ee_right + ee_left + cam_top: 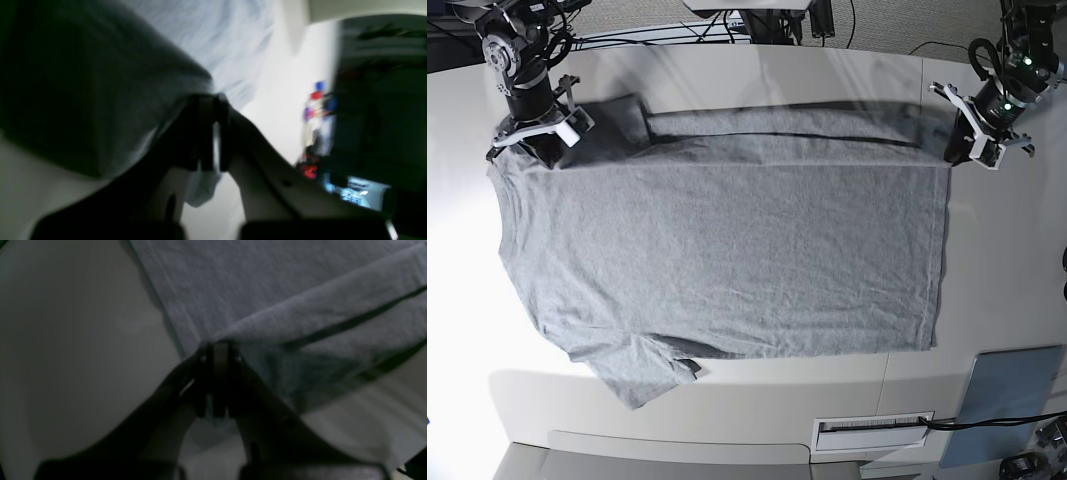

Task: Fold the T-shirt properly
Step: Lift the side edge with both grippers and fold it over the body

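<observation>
1. T-shirt (727, 250) lies spread flat on the pale surface (987, 260), plain side up. Long axis runs left-right across the base view: shoulder end at frame left, hem at frame right. One sleeve sticks out at lower left; the far long edge along the top of the frame looks lifted and partly doubled over.
2. Right claw (532, 135), upper left of the base view: jaws closed on the shirt at the shoulder/sleeve corner. Right wrist view shows fabric pinched between the jaws, a tuft poking out behind them.
3. Left claw (972, 140), upper right of the base view: jaws closed on the hem corner. Left wrist view shows cloth draping away from the pinch, with a fold line running toward upper right.
4. Key relation: both claws sit on the same long edge, one per end. The rest of the shirt lies toward the bottom of the frame from both. My read: the next move is a carry of that edge toward the bottom, both arms in step, across the long axis.
5. Risk, judged: uneven travel skews the fold.
6. Blue-grey pad (1002, 400) at lower right, just apart from the hem corner. Cables and equipment along the top edge.
</observation>
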Robot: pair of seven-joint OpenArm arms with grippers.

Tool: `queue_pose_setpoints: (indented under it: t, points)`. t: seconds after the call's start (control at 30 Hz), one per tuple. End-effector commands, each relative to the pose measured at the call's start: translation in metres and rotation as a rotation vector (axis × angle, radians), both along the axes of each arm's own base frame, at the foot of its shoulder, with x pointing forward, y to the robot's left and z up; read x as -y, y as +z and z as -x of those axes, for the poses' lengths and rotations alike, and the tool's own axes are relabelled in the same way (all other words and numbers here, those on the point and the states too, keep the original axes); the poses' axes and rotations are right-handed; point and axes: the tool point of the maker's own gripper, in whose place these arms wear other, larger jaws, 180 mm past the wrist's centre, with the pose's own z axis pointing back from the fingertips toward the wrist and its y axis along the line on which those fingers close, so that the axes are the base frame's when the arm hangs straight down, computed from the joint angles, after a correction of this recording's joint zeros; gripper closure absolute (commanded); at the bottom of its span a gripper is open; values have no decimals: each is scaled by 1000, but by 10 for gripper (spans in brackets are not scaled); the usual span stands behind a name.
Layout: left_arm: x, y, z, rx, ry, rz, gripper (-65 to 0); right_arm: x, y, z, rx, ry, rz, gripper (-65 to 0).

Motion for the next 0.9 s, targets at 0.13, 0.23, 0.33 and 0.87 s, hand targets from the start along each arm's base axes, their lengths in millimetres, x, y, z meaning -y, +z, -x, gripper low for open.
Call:
queue_pose_setpoints:
  t: [0.13, 0.23, 0.33, 0.87]
  points:
    - [-3, 15, -16, 56, 2, -6, 0, 11, 14, -30, 92, -1, 0, 0]
    - [-3, 13, -21, 48, 15, -1, 0, 18, 8, -41, 79, -16, -26, 0]
    - [0, 11, -25, 58, 35, 23, 0, 21, 4, -49, 65, -19, -53, 0]
    - [19, -8, -56, 28, 1, -34, 0, 10, -14, -72, 46, 18, -22, 0]
